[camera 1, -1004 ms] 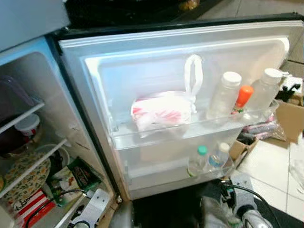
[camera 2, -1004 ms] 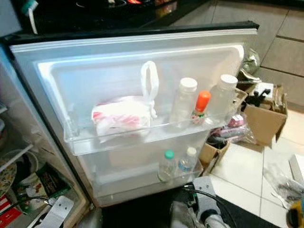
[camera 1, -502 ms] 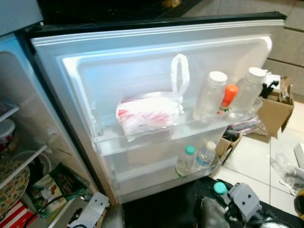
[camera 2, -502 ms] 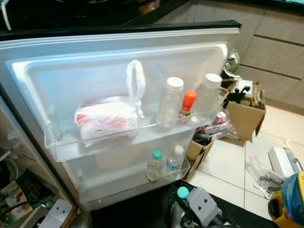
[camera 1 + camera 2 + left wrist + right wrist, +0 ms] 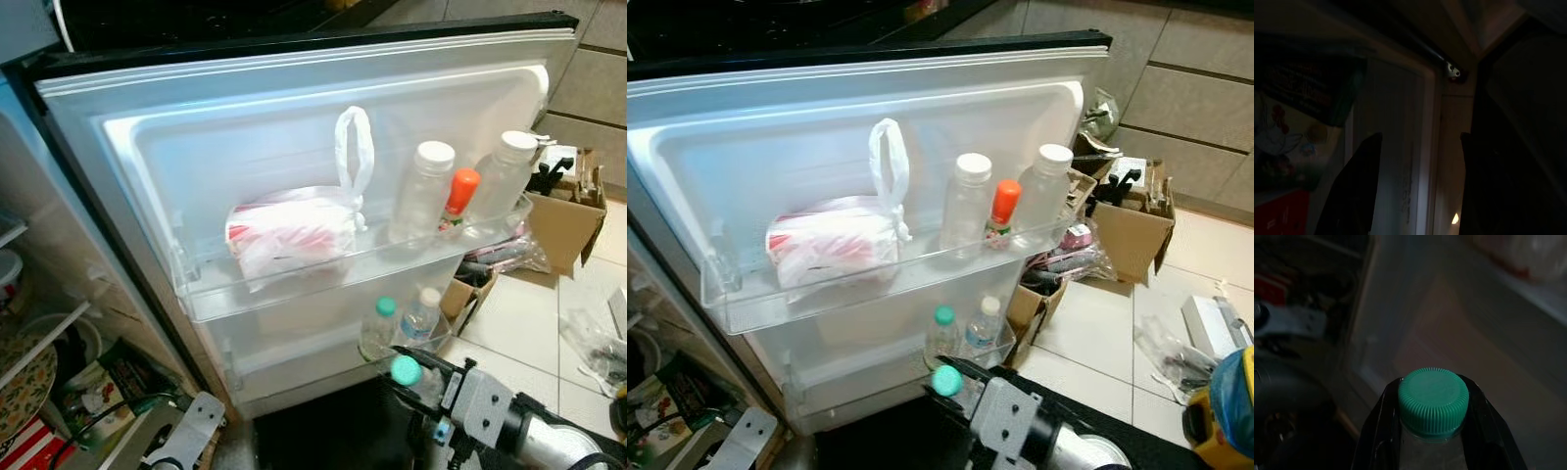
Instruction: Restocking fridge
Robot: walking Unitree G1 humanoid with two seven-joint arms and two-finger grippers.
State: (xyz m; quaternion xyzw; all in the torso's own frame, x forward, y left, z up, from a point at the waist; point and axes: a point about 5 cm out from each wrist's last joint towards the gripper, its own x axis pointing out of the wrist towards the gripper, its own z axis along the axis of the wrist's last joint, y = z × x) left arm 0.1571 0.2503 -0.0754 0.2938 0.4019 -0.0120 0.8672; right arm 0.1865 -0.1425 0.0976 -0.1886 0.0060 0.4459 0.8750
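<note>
Pale tiled floor (image 5: 1087, 343) with dark grout lines. Open cardboard box (image 5: 1132, 230) stands against grey cabinet fronts (image 5: 1200, 88). Loose plastic wrapping (image 5: 1171, 357) litters the tiles.

Your right arm reaches forward low in the head views, its right gripper (image 5: 1432, 431) clamped from both sides on a green-capped bottle (image 5: 1433, 404). Your left gripper (image 5: 1415, 196) hangs low with its fingers (image 5: 1359, 191) spread apart.
</note>
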